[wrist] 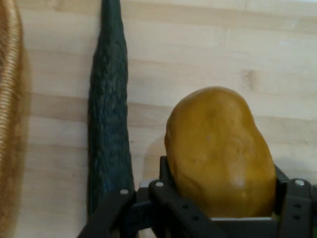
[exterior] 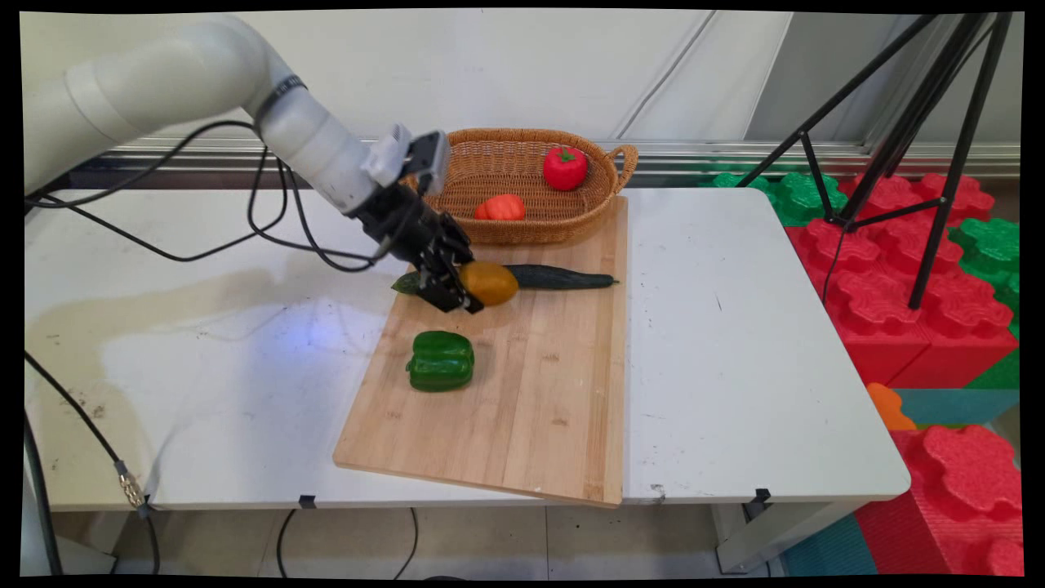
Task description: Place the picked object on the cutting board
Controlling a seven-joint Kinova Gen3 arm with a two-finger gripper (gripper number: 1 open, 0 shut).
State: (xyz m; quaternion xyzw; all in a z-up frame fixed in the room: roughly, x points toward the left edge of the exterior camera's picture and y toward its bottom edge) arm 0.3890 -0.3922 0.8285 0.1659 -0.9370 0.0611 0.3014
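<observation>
My gripper (exterior: 467, 287) is shut on a yellow-brown potato (exterior: 490, 283), low over the far part of the wooden cutting board (exterior: 539, 408). In the hand view the potato (wrist: 220, 148) sits between the black fingers (wrist: 163, 173) of the gripper (wrist: 223, 198). A long dark cucumber (exterior: 563, 279) lies on the board just behind the potato, and its left end passes behind the gripper. The hand view shows the cucumber (wrist: 108, 124) lying alongside the potato, apart from it. A green bell pepper (exterior: 441, 360) rests on the board nearer the front.
A wicker basket (exterior: 490, 155) stands at the board's far end with a red vegetable (exterior: 565, 167) and an orange one (exterior: 500, 207) in it; its rim (wrist: 7, 124) shows in the hand view. A black tripod (exterior: 898, 147) and foam blocks (exterior: 890, 278) stand right of the table.
</observation>
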